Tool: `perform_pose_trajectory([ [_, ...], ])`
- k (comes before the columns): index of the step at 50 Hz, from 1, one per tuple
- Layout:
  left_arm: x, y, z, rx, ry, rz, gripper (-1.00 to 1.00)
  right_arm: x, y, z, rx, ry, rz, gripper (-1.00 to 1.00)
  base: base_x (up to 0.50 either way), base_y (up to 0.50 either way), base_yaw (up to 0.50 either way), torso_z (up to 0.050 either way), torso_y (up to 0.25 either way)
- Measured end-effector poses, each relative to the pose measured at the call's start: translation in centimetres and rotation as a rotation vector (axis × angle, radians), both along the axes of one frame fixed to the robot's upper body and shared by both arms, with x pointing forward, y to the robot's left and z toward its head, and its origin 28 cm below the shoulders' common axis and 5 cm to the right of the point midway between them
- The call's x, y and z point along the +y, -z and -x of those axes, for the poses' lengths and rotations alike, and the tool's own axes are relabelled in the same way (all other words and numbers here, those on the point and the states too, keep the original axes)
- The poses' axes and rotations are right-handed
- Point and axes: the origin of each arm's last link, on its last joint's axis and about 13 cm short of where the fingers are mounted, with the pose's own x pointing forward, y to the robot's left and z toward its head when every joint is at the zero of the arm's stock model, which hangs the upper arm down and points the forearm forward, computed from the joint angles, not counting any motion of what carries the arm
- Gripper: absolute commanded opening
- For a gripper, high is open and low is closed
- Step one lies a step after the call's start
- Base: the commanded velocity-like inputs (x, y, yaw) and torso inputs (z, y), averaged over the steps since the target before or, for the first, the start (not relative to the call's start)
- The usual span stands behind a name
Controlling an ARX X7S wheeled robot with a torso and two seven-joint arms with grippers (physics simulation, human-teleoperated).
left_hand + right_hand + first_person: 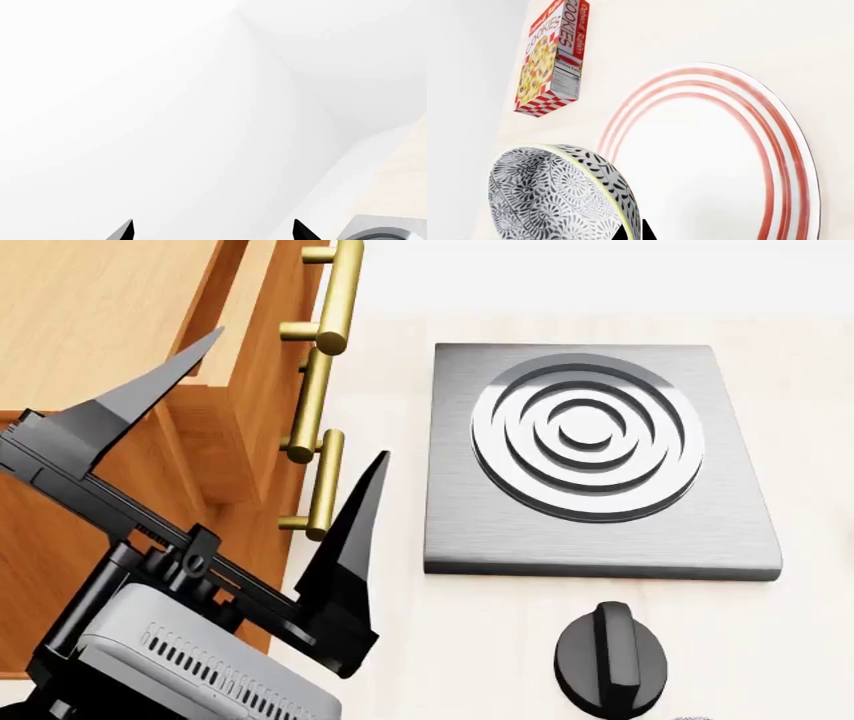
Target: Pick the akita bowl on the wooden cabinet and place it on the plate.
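Note:
The akita bowl [554,195], white with a dense black leaf pattern and a pale yellow rim, shows in the right wrist view. My right gripper [635,231] is shut on its rim, one fingertip inside the wall and one outside. The bowl hangs at the edge of the plate [707,165], white with thin red rings. In the head view, the wooden cabinet [94,330] with brass handles stands at the left. My left gripper [296,395] is open and empty in front of it. Its wrist view shows the left gripper [213,225] against white wall. Bowl and plate are outside the head view.
A grey stove plate [601,470] with a ringed burner lies on the pale counter, with a black knob [611,658] in front of it. A red cookies box [554,60] sits beyond the plate. A corner of the stove plate [383,227] shows in the left wrist view.

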Motion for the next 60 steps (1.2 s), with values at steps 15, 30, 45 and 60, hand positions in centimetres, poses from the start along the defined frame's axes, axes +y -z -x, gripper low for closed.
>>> perform_pose_trajectory([
  [15,0.0,0.1,0.0,0.002,-0.001,0.002,1.00,-0.1,0.9,-0.2,0.025,-0.001,-0.008,-1.00,0.00,0.00,0.00,0.000,0.001],
  [30,0.1,0.3,0.0,0.009,-0.003,0.004,1.00,-0.2,1.7,-0.3,0.041,0.010,-0.020,-1.00,0.00,0.00,0.00,0.000,0.000],
  [45,0.1,0.4,-0.1,0.011,-0.003,0.006,1.00,-0.1,2.2,-0.5,0.060,0.013,-0.026,-1.00,0.00,0.00,0.00,0.000,0.001],
  [60,0.2,0.4,-0.1,0.012,-0.005,0.006,1.00,-0.2,2.2,-0.8,0.059,0.009,-0.007,1.00,0.00,0.00,0.00,0.001,0.000],
])
